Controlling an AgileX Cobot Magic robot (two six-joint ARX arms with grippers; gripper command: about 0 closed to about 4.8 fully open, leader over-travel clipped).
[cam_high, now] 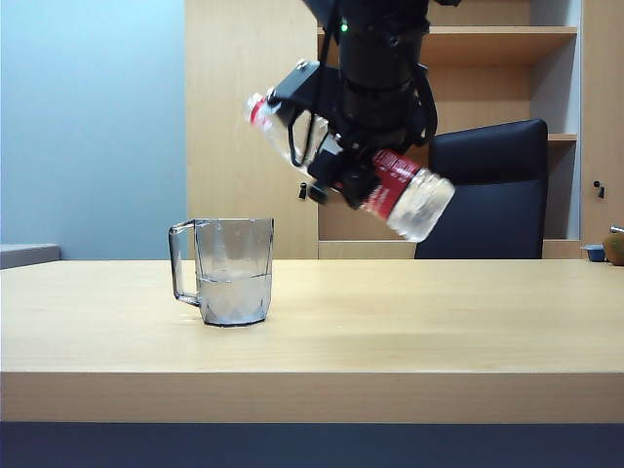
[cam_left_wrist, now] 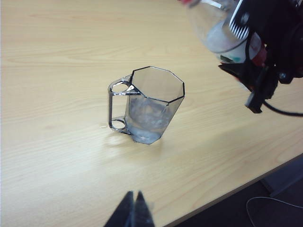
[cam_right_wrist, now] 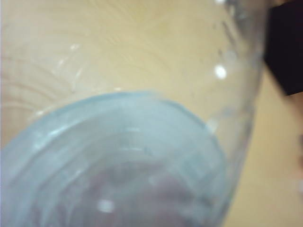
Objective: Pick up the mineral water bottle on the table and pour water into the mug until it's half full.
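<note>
The mineral water bottle (cam_high: 414, 200) hangs tilted above the table (cam_high: 439, 322), its red neck up and to the left, its base lower on the right. My right gripper (cam_high: 324, 146) is shut on its middle, above and to the right of the mug (cam_high: 234, 268). No stream leaves the bottle. The faceted mug stands upright, handle to the left, with water (cam_high: 234, 297) in its lower part. In the left wrist view the mug (cam_left_wrist: 154, 104) sits mid-table and my left gripper (cam_left_wrist: 134, 195) is shut and empty near the table's edge. The bottle (cam_right_wrist: 123, 156) fills the right wrist view.
A black office chair (cam_high: 487, 185) stands behind the table on the right, in front of wooden shelves (cam_high: 458, 39). Small objects (cam_high: 612, 250) sit at the far right edge. The table's front edge (cam_left_wrist: 227, 194) runs close to my left gripper.
</note>
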